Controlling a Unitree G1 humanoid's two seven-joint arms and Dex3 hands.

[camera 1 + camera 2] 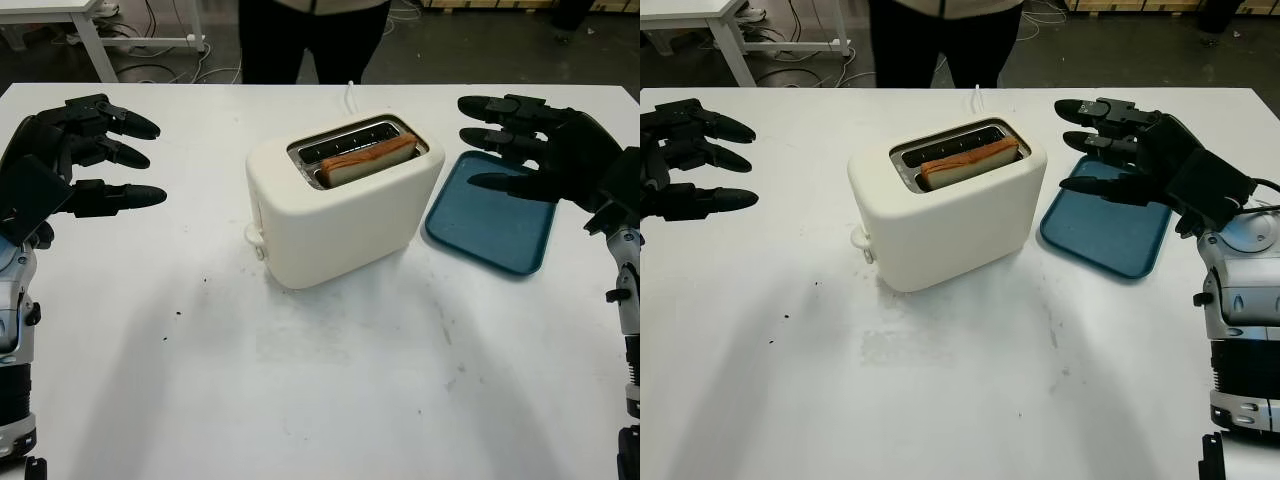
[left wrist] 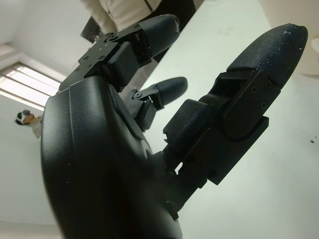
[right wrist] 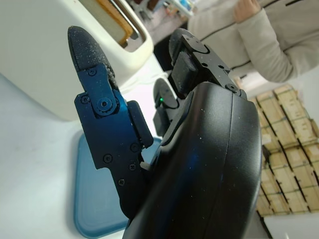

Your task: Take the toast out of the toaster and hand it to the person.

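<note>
here the toast (image 1: 368,157) sits in the toaster (image 1: 340,215) between the empty, unclenched left robot hand (image 1: 75,155) and right robot hand (image 1: 535,150).

Dark floor (image 1: 480,50), loose cables (image 1: 165,45), white desk (image 1: 60,15) beyond table.

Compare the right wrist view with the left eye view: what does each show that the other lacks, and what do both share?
Right wrist view alone: the person's folded arm and stacked boxes. Left eye view alone: the open left hand above the table. Shared: toaster, toast, blue tray and the open right hand over it.
</note>
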